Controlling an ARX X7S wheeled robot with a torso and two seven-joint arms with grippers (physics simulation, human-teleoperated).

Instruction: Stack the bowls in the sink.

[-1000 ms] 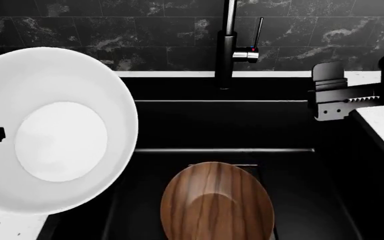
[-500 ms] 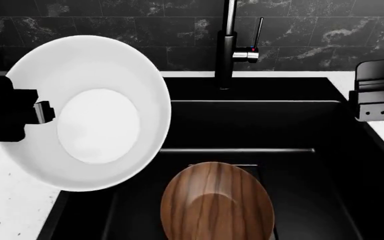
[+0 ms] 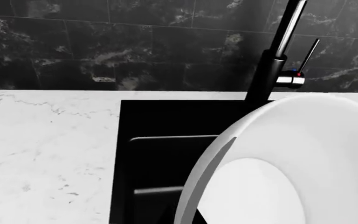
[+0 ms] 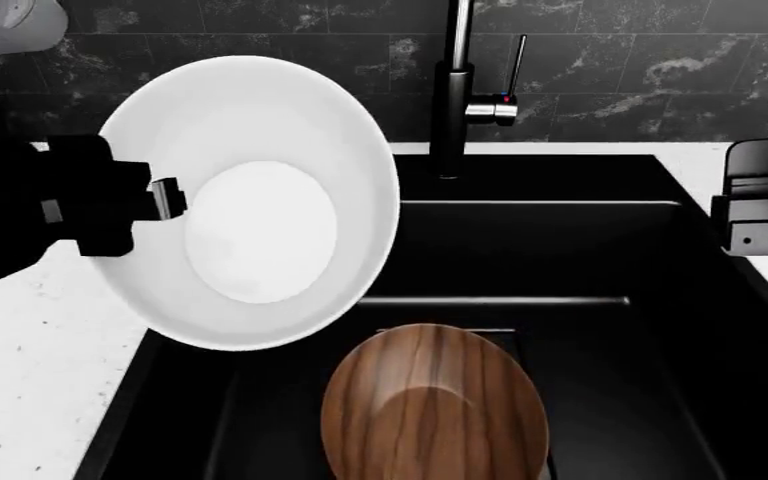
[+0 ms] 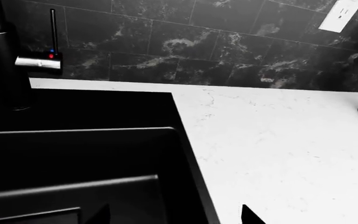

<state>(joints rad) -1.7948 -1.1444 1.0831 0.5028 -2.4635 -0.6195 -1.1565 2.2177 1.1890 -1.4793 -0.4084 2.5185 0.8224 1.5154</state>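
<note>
Shifted rightward since half a second ago: white bowl [image 4: 257, 200], tilted, clenched at its rim by left end effector [image 4: 160, 198], now over the black sink's [image 4: 651, 330] left edge. Brown wooden bowl [image 4: 435, 405] on the basin floor below, visible only from the head. Right end effector [image 4: 758, 215] above the sink's right rim, empty, released. Wall outlet [image 5: 340, 14] above the white surface [image 5: 278, 140] seen only from the right wrist. Faucet [image 3: 277, 60] behind.

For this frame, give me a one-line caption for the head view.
Left gripper carries the tilted white bowl over the sink, wooden bowl waiting below.
</note>
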